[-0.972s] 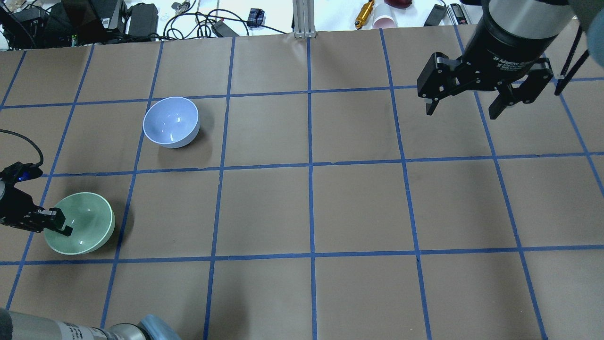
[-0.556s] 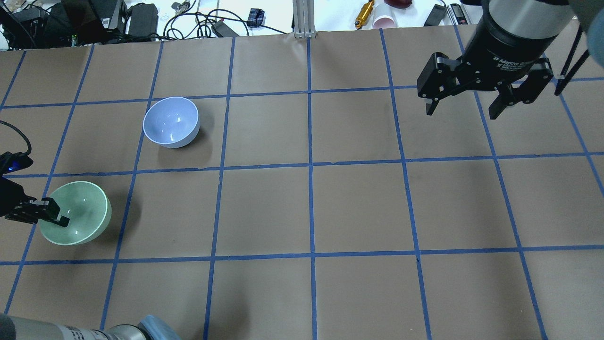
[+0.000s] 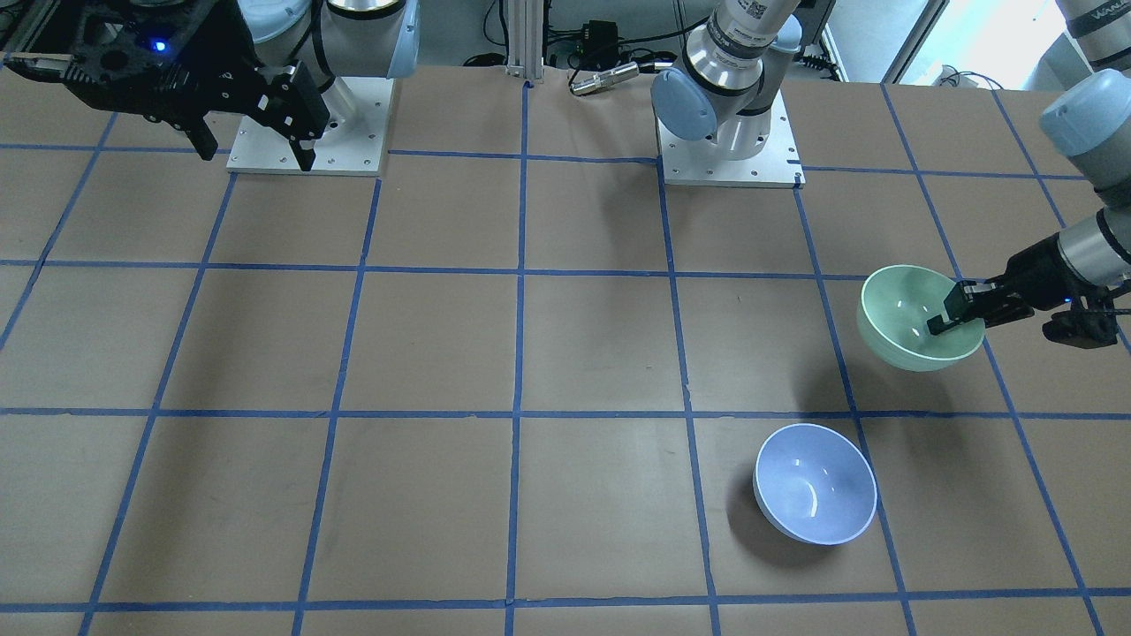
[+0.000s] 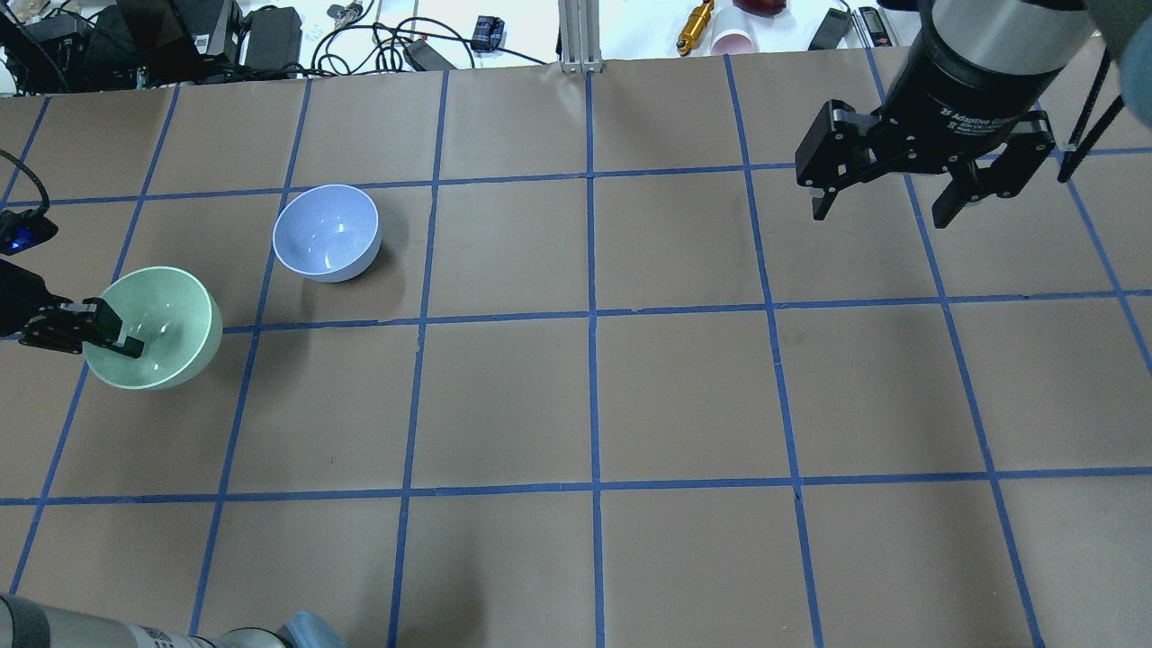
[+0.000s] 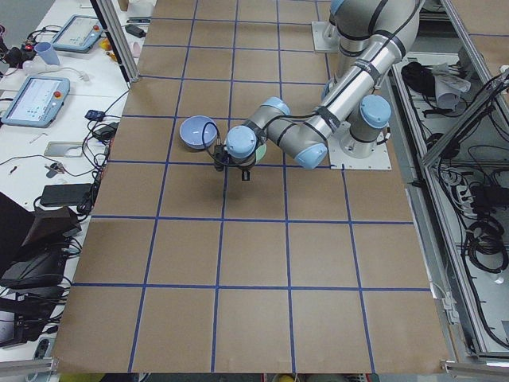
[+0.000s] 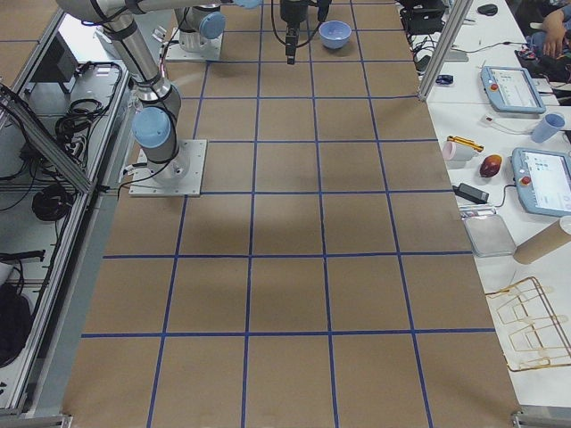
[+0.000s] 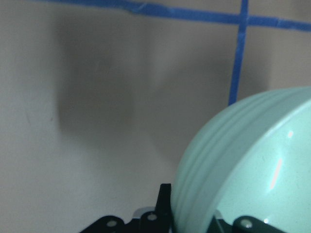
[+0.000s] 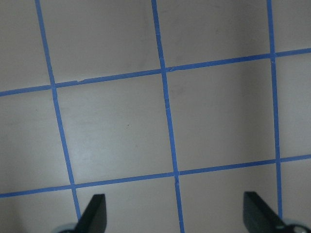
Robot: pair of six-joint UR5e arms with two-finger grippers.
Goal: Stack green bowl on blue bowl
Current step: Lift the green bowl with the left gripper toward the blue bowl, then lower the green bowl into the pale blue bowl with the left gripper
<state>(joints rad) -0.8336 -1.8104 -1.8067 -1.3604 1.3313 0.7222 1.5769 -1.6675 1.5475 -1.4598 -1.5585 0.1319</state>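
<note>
**Green bowl gripped by left arm, blue bowl free on the table**

In my overhead view the left gripper (image 4: 110, 335) has its 2 fingers clamped on the rim of the green bowl (image 4: 162, 324), at about the bowl's 9 o'clock. 1 finger is inside the bowl and the other is outside the wall. The front-facing view shows the same hold, with the left gripper (image 3: 959, 309) on the green bowl (image 3: 910, 327). The bowl tips slightly and looks raised off the table (image 4: 684, 396), with its shadow lying apart from it.

The blue bowl (image 4: 326, 232) sits upright on the brown paper at roughly 2 o'clock from the green one, near it but not touching. Nothing is in it or on it.

The right gripper (image 4: 879, 216) hangs far off at the blue bowl's 3 o'clock. Its fingers are spread wide apart and hold nothing.
</note>
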